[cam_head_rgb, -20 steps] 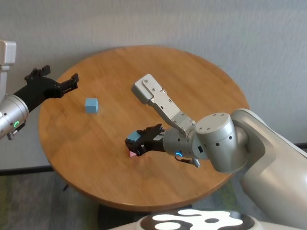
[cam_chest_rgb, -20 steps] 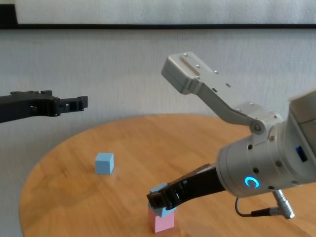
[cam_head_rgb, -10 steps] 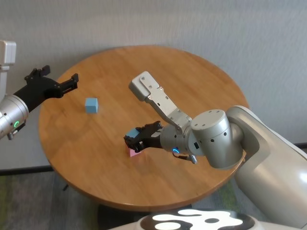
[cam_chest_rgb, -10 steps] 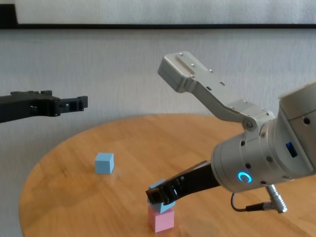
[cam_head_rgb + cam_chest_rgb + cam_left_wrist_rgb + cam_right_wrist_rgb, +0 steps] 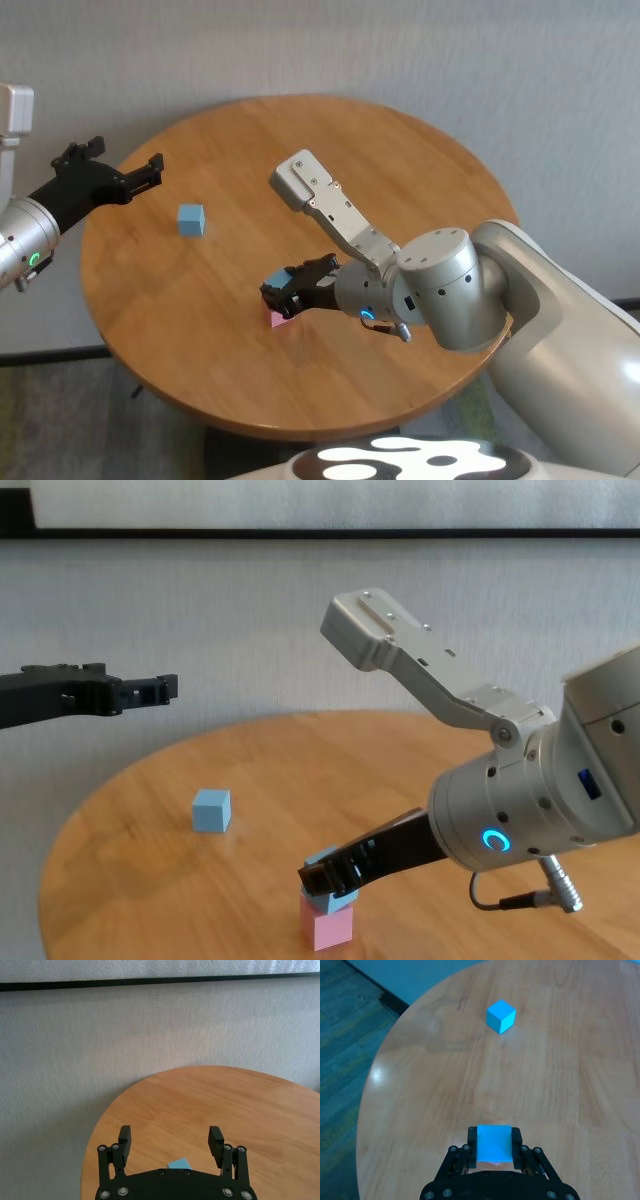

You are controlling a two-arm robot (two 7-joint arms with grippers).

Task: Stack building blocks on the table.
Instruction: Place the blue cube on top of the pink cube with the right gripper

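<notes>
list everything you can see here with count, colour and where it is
table: one, honey-brown wood, round, before a pale wall.
blue block, loose: one, light blue, on the table's left part, apart from the rest.
blue block, held: one, light blue, on top of the pink block.
pink block: one, pale pink, on the table near its middle.
right pincer: one, black, shut on the held blue block.
left pincer: one, black, open, empty, raised over the table's left edge.
</notes>
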